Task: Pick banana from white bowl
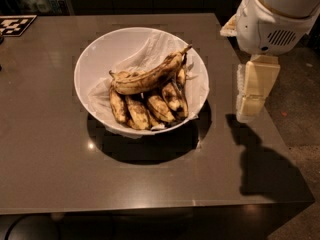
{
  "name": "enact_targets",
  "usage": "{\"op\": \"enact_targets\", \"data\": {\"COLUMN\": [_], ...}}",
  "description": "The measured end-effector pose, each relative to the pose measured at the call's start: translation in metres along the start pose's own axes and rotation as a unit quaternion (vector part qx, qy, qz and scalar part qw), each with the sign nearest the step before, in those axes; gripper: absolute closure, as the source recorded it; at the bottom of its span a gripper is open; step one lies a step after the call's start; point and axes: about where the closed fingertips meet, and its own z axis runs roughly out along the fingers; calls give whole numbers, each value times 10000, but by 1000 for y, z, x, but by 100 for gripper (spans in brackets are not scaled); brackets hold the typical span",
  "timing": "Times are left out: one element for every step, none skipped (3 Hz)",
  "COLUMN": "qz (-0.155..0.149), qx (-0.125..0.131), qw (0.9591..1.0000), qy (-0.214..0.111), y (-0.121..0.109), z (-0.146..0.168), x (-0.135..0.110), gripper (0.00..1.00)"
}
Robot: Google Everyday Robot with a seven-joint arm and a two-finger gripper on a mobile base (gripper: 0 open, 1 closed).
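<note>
Hanging at the right edge of the surface [50,164], my gripper [249,109] points down; it is open. Left of it, apart, the banana [150,77] lies across shorter bananas [145,110] in the paper-lined white bowl [90,59].

Dim light from above; hand [250,104] at table [50,159] edge casts shadow.

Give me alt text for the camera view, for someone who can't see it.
A white bowl lined with crumpled paper sits on a dark table, holding a long curved banana laid across several shorter spotted bananas. The robot's pincer hangs at the table's right edge, beside the bowl and not touching it.
</note>
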Motion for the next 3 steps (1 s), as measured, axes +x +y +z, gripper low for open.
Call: {"op": "enact_targets", "data": {"qz": [-380,-688,-868], "qx": [29,39,-2], "qw": [9993,9976,9962], "qy": [48,90,87], "y": [-18,-38,-54], "z": [0,1,8], "x": [-46,-86,-113], "gripper": [0,0,0]}}
